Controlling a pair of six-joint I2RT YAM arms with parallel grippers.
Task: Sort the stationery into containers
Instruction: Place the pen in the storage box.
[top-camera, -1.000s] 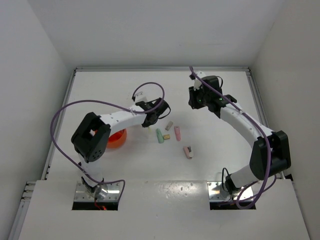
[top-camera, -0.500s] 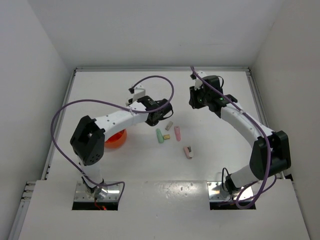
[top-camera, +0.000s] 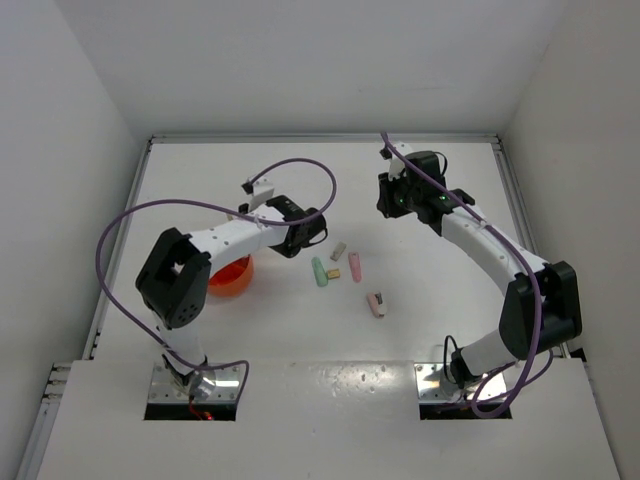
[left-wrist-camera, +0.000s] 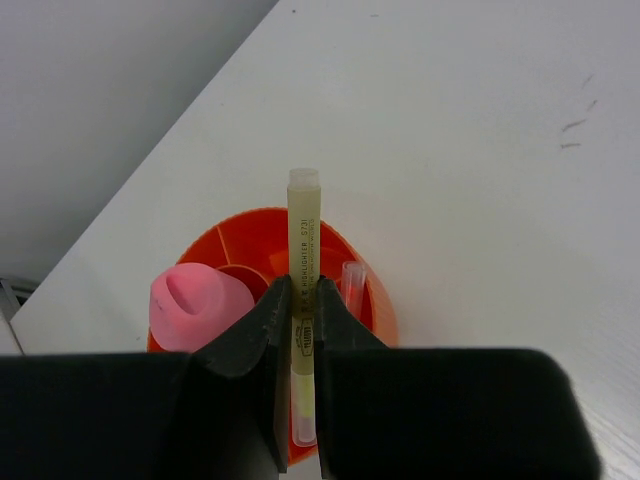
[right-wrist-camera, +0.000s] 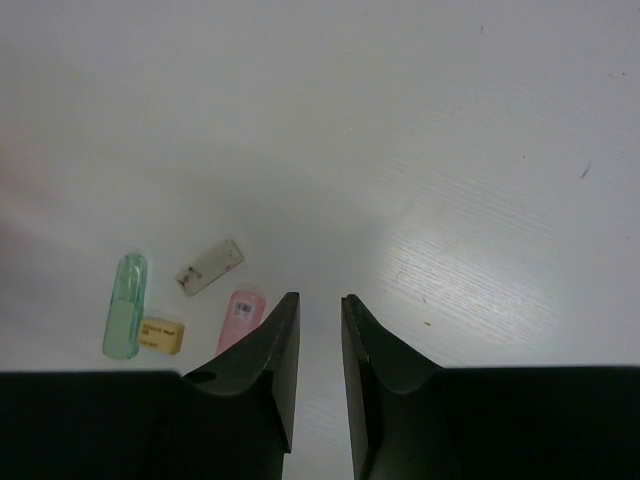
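Left tool (left-wrist-camera: 302, 290) is clamped tight on a pale highlighter (left-wrist-camera: 303, 220) and aimed at the orange bowl (left-wrist-camera: 383, 315), where a pink piece (left-wrist-camera: 198, 300) already sits. Looks like the drop-off step to me, so next it needs to line up over a free compartment and let go. Right tool (right-wrist-camera: 320, 305) is barely open and empty, hovering over the tabletop (right-wrist-camera: 450, 150) near the green stub (right-wrist-camera: 124, 318) and the other leftovers.

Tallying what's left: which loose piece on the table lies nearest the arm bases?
The pink-and-dark piece, alone in front; the other four cluster farther back.
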